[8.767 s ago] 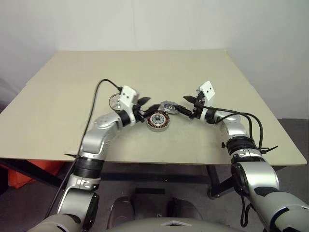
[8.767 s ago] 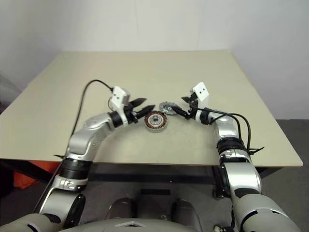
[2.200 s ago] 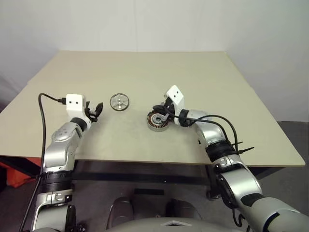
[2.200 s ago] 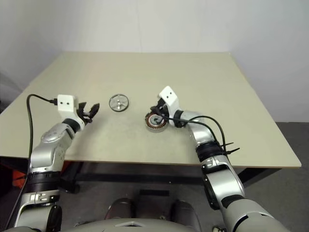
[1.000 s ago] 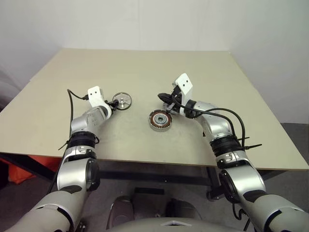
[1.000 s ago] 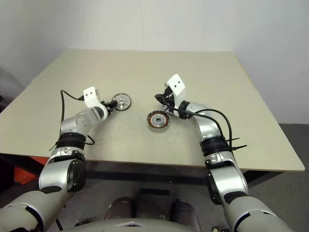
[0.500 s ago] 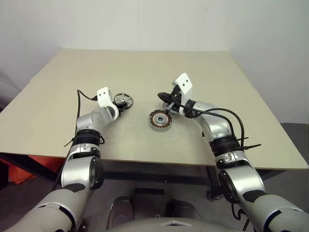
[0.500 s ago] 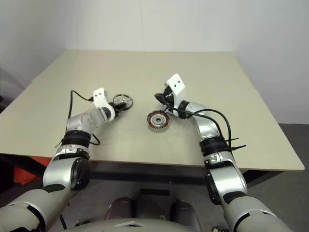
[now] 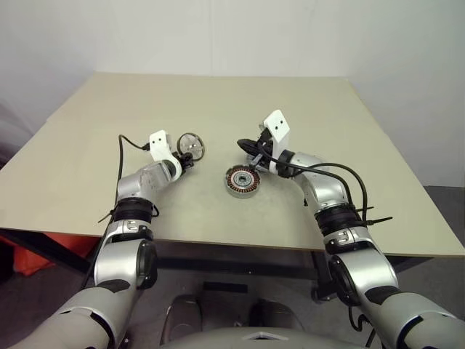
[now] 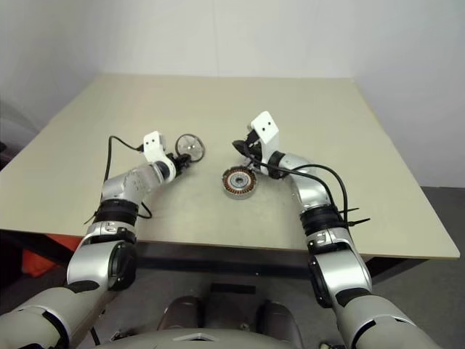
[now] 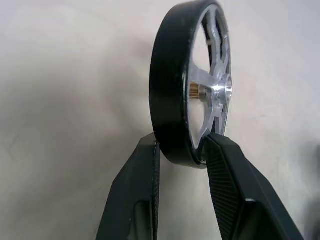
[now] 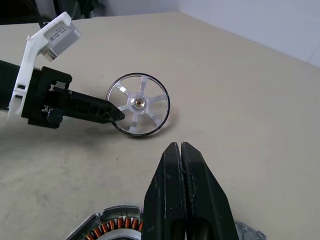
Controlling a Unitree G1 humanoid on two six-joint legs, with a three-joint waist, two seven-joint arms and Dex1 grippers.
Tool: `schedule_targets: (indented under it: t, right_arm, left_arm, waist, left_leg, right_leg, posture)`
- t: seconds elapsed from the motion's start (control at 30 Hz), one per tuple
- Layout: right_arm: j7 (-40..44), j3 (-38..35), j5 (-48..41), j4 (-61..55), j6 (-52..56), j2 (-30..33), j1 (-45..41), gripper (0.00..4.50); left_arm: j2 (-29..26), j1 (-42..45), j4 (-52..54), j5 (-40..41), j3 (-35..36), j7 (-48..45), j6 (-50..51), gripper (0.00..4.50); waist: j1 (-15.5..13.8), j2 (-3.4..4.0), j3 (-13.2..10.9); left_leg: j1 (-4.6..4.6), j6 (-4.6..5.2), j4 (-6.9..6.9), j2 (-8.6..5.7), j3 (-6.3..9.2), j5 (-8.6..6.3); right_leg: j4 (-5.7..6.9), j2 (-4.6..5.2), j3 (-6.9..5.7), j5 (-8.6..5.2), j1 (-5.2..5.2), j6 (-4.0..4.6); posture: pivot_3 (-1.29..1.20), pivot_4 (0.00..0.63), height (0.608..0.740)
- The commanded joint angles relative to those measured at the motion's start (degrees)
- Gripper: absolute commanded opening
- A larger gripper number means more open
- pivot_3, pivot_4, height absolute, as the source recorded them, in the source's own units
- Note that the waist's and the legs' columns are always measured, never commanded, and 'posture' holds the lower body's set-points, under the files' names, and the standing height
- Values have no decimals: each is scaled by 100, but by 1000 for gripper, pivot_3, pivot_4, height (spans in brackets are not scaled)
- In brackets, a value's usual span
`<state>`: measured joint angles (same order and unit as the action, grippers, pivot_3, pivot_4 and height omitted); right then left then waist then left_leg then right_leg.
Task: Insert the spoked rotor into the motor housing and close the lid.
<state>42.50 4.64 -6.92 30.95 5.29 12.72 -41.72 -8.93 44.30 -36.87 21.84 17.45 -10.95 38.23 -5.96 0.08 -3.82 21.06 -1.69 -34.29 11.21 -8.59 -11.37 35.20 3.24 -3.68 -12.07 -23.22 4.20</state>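
Note:
The spoked rotor [image 9: 192,145], silver spokes inside a dark rim, stands tilted up on its edge left of the table's centre. My left gripper [image 11: 182,145] is shut on the lower rim of the spoked rotor [image 11: 172,85], one finger on each face. The motor housing [image 9: 241,181], a dark ring with copper windings, lies flat at the centre. My right gripper [image 9: 243,146] hovers shut just behind the housing with nothing between its fingers [image 12: 170,165]. In the right wrist view the rotor [image 12: 138,104] shows face on, beyond the housing [image 12: 112,227]. The lid is hidden.
The beige table [image 9: 218,102] has broad bare room behind and to both sides of the parts. Its front edge runs close below the housing. A black cable [image 9: 134,142] loops from my left wrist.
My left gripper has closed on the rotor's rim. The rotor has gone from lying flat to standing tilted on edge, a little further right. The right arm has moved up and sideways.

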Motion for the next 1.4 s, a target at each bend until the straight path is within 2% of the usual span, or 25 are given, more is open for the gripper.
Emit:
schedule_targets:
  t: [0.03,0.17,0.27,0.57,0.73,0.97,1.1,1.4]
  right_arm:
    - [6,-60,-67,-168,-60,-7,-105,0]
    - [-29,-76,-67,-232,5,19,-94,0]
    - [-50,-89,-57,-224,16,43,-101,0]
    - [-40,-88,-58,-146,-39,54,-100,0]
    - [-18,-85,-62,-135,-39,55,-103,0]
    - [-22,-69,-64,-177,6,36,-104,0]
    - [-24,-66,-71,-232,39,35,-81,0]
    - [-29,-77,-77,-262,40,40,-58,0]
  left_arm:
    - [127,15,598,342,-9,-293,200,1346]
    - [331,-64,1232,1034,300,-423,870,1346]
    - [360,-166,1523,1184,301,-366,1111,1346]
    - [290,-488,1707,1102,320,-161,826,1346]
    - [297,-490,1586,1183,649,136,580,1346]
    - [320,-201,1027,1117,1035,633,-35,1346]
    - [352,254,233,1240,1468,1102,-546,1346]
    - [292,883,-1181,1051,1426,1236,-919,1346]
  waist:
    - [-3,-1,-1]
    - [-2,-1,-2]
    - [17,-1,-2]
    - [39,-1,-2]
    - [40,-1,-2]
    - [36,-1,-2]
    - [32,-2,-3]
    - [25,-3,-4]
  left_leg:
    - [3,0,0,-2,0,0]
    - [7,1,0,-3,-1,0]
    - [5,2,2,-2,-2,0]
    - [7,2,4,-2,-1,0]
    - [9,3,6,-3,-1,-1]
    - [12,3,7,-3,-1,-1]
    - [14,3,7,-6,0,-1]
    - [17,7,9,-9,3,-2]
  right_leg:
    - [-1,2,-2,0,0,0]
    - [-6,4,-5,0,0,1]
    - [-5,3,-6,0,0,1]
    - [-10,3,-8,0,-1,1]
    - [-18,3,-9,0,0,0]
    - [-22,3,-12,0,0,0]
    - [-23,3,-14,1,1,-2]
    - [-31,4,-15,2,1,-2]
  posture:
    - [0,0,740]
    - [0,0,740]
    - [0,0,740]
    - [0,0,740]
    - [0,0,740]
    - [0,0,740]
    - [0,0,740]
    - [0,0,740]
